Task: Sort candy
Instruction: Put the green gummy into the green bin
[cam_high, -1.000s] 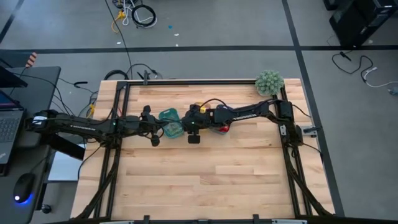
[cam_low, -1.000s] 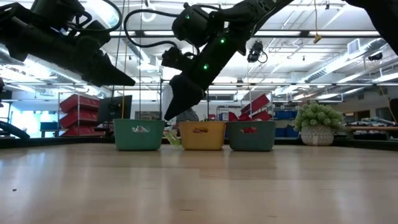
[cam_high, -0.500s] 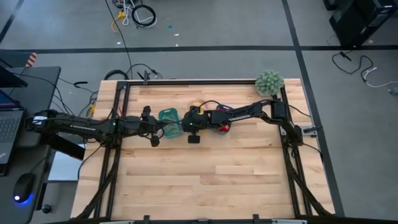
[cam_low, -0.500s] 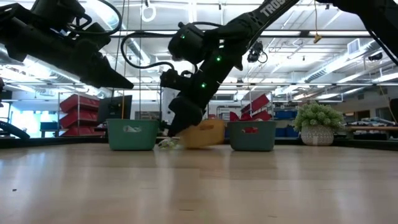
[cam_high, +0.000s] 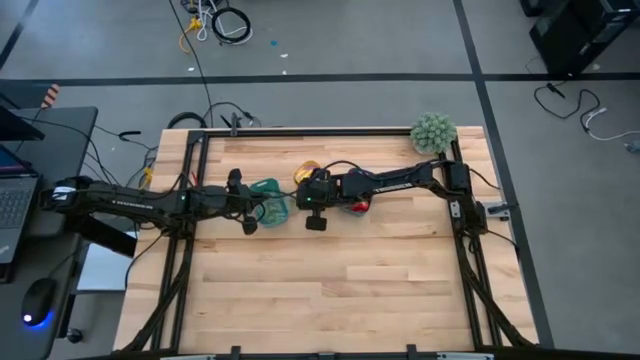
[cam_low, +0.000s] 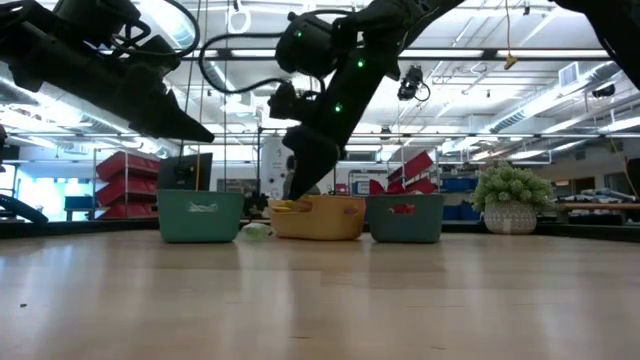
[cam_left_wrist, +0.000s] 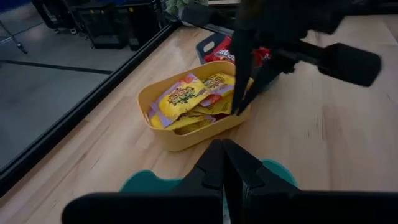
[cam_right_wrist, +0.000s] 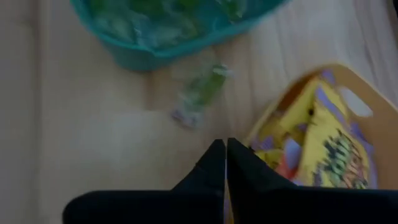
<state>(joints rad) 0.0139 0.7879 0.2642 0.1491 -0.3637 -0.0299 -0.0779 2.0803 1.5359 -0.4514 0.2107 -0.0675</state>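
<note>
Three small trays stand in a row at the table's middle: a teal tray with pale green candy, a yellow tray with yellow packets, and a blue tray with red packets. One green candy lies on the wood between the teal and yellow trays. My right gripper is shut and points steeply down at the yellow tray's rim on the teal tray's side. My left gripper is shut and hovers above the teal tray, touching nothing. My right gripper's shut fingertips come from above, slanting, and meet the yellow tray's wall on the side toward the teal tray, just inside its rim. I cannot tell whether anything is pinched between them. The tray sits flat on the table.
A fuzzy green plant stands at the far right corner. Black frame rails run along the table's far and side edges. Bare wood stretches across the near half of the table.
My right gripper has shut. It dipped down between the teal and yellow trays and then rose to the yellow tray's rim. The yellow tray tipped up and has settled flat again, shifted a little. The teal tray has slid toward the table's left edge.
</note>
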